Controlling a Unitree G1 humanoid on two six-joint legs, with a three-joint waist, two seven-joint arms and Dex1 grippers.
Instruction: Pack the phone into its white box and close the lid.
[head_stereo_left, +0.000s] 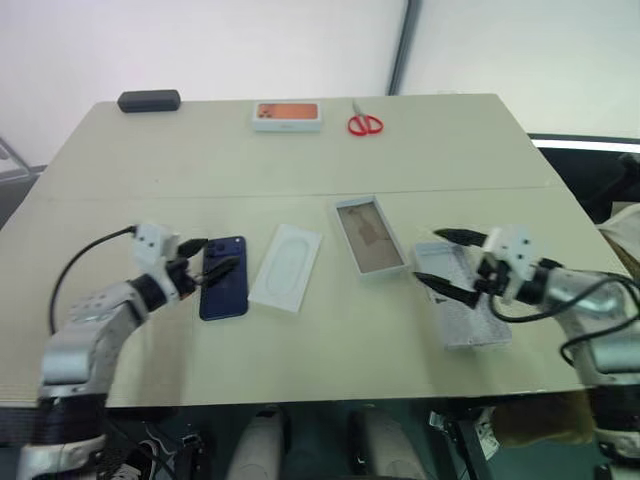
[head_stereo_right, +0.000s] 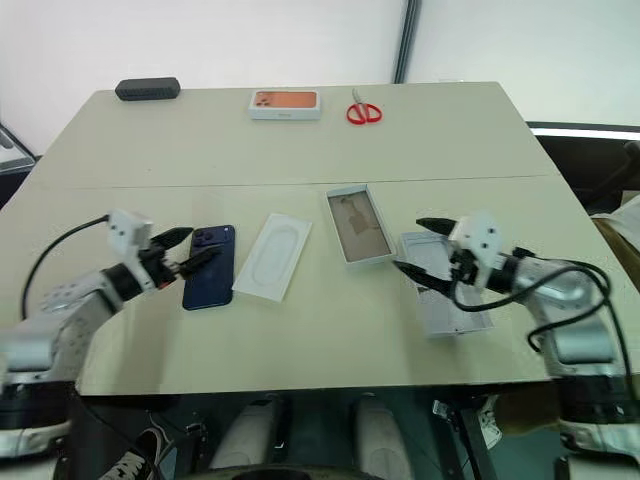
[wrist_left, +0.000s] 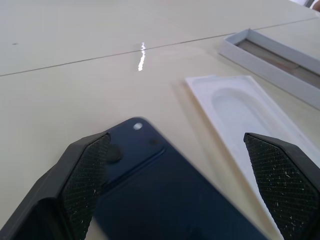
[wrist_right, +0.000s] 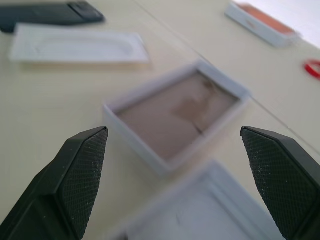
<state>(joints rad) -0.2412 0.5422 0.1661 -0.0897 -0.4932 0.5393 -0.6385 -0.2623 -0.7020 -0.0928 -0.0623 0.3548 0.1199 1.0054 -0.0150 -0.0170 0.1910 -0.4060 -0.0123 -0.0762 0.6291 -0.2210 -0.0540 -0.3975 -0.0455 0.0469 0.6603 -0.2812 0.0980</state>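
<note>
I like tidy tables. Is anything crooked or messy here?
A little. The phone, white insert, white box and lid lie spread out, each slanted differently. Nothing looks spilled or broken.

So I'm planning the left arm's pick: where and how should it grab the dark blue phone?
Probably across the phone's two long edges, coming from above at mid-length. It lies flat on the table, so only the thin sides are grippable. The open left gripper is already above it; the white insert lies close beside the far long edge.
</note>
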